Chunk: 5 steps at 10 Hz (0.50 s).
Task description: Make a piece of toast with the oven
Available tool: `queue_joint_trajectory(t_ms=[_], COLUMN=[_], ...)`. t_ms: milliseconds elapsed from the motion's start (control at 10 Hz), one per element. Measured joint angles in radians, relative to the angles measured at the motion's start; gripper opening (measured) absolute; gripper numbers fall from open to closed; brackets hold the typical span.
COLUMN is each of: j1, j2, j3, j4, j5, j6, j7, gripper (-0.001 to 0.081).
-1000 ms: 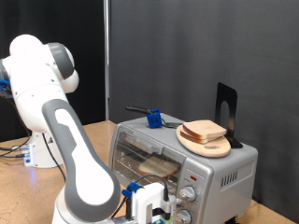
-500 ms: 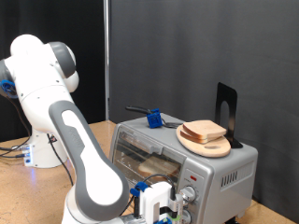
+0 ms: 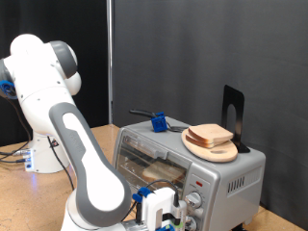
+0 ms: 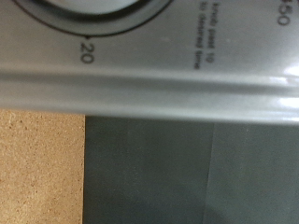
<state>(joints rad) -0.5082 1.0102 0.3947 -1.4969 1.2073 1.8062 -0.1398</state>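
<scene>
The silver-grey oven [image 3: 229, 175] stands at the exterior view's lower right, its glass door shut. Behind the glass, a piece of toast [image 3: 163, 170] lies on the wire rack. My gripper [image 3: 173, 214] hangs low in front of the oven, right at the lower round knob [image 3: 192, 201] on the control panel. Its fingers are too small and too crowded there to make out. The wrist view is pressed close to the oven panel [image 4: 149, 79]. It shows the edge of a dial [image 4: 84, 11] marked 20, and no fingers.
On top of the oven sits a round wooden plate [image 3: 221, 151] with piled bread slices [image 3: 210, 134], a blue object [image 3: 157, 122] and a black stand [image 3: 231, 114]. My white arm [image 3: 58, 125] fills the exterior view's left. Wooden tabletop [image 4: 37, 168] lies below the oven.
Over the first half second my hand and forearm shifted slightly towards the exterior view's right, closer to the oven's knobs. Since then both have moved slightly back to the left.
</scene>
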Motion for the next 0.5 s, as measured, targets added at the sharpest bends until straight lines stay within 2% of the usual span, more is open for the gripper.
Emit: queue_joint_trajectory(t_ms=[100,300,500], j1=[-0.003,-0.005,-0.003], j2=[-0.007,-0.019,-0.033], j3=[0.0,0.0,0.0], j4=[-0.008,-0.023,-0.033], j5=[0.004,0.014,0.035], j6=[0.003,0.022,0.064], j7=[0.0,0.001,0.044], gripper=[0.0022,0.0005,0.0001])
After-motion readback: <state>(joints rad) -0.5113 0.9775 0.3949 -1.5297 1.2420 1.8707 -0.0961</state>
